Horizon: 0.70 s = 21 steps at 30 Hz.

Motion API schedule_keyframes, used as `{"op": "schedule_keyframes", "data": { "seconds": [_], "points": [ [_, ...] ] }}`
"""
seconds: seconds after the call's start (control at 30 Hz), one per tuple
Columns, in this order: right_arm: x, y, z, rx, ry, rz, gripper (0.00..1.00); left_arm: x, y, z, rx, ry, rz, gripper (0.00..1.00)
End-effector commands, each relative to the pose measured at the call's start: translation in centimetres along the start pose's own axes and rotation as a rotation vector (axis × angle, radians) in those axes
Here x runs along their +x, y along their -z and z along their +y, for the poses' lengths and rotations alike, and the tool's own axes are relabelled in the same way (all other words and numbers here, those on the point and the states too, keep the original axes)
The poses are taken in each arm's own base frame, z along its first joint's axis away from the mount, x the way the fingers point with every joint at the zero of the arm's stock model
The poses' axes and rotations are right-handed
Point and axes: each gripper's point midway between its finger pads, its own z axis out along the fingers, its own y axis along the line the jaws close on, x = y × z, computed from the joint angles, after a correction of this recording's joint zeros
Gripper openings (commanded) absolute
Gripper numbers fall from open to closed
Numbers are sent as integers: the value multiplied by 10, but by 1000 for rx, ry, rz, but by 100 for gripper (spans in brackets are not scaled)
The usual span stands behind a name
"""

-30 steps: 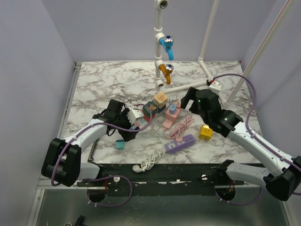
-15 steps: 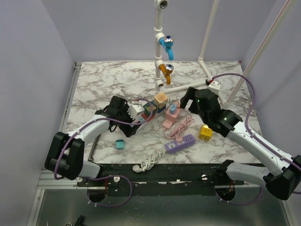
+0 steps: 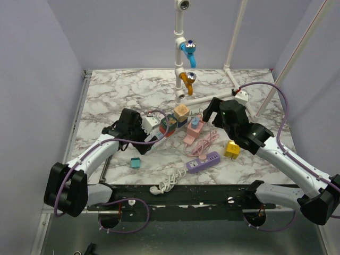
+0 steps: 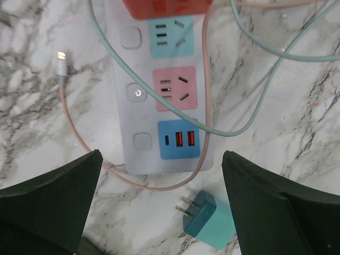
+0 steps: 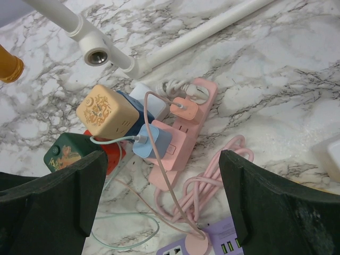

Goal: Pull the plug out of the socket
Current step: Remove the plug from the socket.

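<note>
**Inspector:** Location of the item?

**Assessor:** A blue plug point(image 5: 151, 144) is seated in the pink power strip point(image 5: 180, 143), just beside a pink plug point(image 5: 184, 110), mid-tabletop point(image 5: 276, 69).

**Inspector:** Grippers?

**Assessor:** The right gripper point(image 5: 162, 175) is spread wide above that strip and holds nothing. The left gripper point(image 4: 162, 159) is likewise spread, over a white power strip point(image 4: 143, 154), with a loose teal plug point(image 4: 210, 220) near it.

**Inspector:** Handling?

**Assessor:** In my judgement it is a small, rigid, light plastic body with smooth sides. Take it across the flat sides, never by the thin cable, and pull straight out. The strip looks light and may lift with the plug unless it is pinned.
</note>
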Motion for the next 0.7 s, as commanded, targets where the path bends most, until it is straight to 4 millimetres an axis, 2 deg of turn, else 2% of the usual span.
{"op": "schedule_keyframes", "data": {
  "seconds": [0.0, 0.53, 0.67],
  "points": [
    [-10, 5, 4, -9, -6, -31, 94, 25, -13, -5, 9, 24, 113, 98],
    [-7, 8, 2, -26, -17, -41, 93, 36, -40, -8, -4, 51, 272, 99],
    [-8, 8, 3, -29, -19, -47, 89, 41, -42, -11, 0, 46, 265, 98]
  ]
}}
